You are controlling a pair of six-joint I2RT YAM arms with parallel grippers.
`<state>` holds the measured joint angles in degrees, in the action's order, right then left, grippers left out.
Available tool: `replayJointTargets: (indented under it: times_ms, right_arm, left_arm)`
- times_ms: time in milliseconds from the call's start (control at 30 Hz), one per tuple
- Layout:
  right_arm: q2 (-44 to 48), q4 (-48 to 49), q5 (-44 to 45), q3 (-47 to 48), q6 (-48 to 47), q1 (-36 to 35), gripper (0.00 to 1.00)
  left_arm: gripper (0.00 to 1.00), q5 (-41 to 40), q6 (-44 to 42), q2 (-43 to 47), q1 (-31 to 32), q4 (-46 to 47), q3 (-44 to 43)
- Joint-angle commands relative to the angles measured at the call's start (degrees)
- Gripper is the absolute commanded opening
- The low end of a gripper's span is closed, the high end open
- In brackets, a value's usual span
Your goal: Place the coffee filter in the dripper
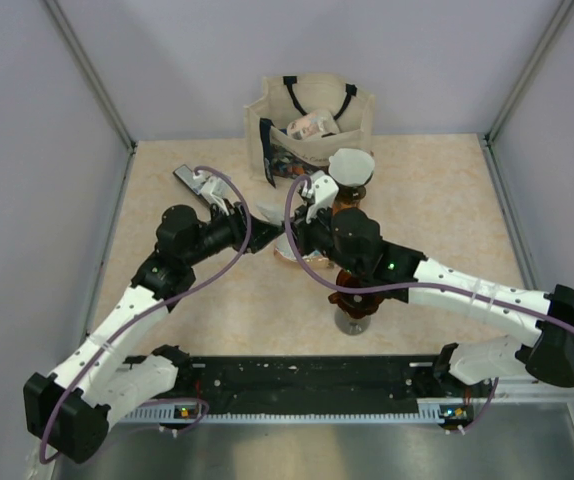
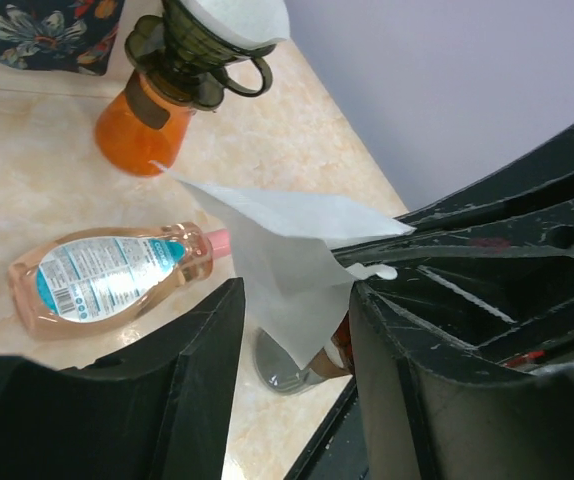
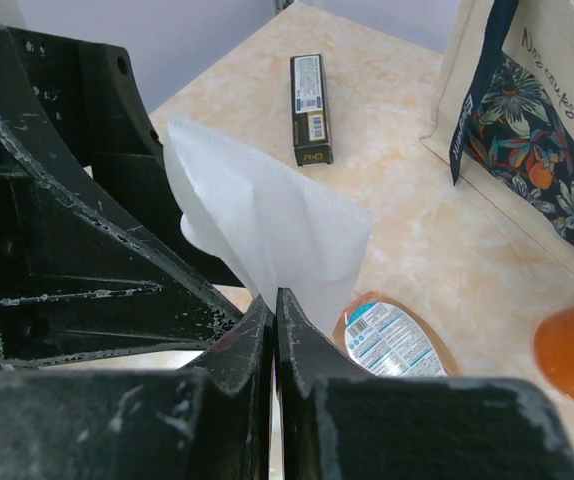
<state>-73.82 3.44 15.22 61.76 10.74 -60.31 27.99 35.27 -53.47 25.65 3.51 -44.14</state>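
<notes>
A white paper coffee filter (image 3: 267,220) hangs in mid-air over the table's middle, with my right gripper (image 3: 275,300) shut on its lower edge. In the left wrist view the filter (image 2: 287,250) reaches down between the jaws of my left gripper (image 2: 297,335). Those jaws stand apart on either side of its tip, open. From above, both grippers meet at the filter (image 1: 267,214). The dark dripper (image 2: 202,45) sits on an orange carafe (image 2: 142,125) behind them, with white paper showing in it (image 1: 352,165).
A pink bottle (image 2: 107,280) lies on its side beneath the grippers. A black box (image 3: 311,110) lies at the back left. A floral tote bag (image 1: 312,125) stands at the back. A stemmed vessel with a grey foot (image 1: 355,320) stands near the front.
</notes>
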Motion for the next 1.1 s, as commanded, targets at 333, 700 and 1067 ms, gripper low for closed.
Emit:
replayJointTargets:
  times_ms: [333, 700, 1067]
  right_arm:
    - [-1.0, 1.8, 3.8, 2.0, -1.1, 0.5, 0.0]
    - [-2.4, -2.2, 11.9, 4.2, 6.5, 0.5, 0.0]
    - [-2.2, -1.4, 11.6, 3.5, 8.8, 0.9, 0.0]
  left_arm:
    - [0.56, -14.1, -2.6, -0.8, 2.7, -7.5, -4.7]
    - [0.68, -32.5, -5.7, -0.4, 9.5, -8.5, -4.6]
    - [0.69, -45.4, -8.9, -1.6, 15.6, -8.6, -5.1]
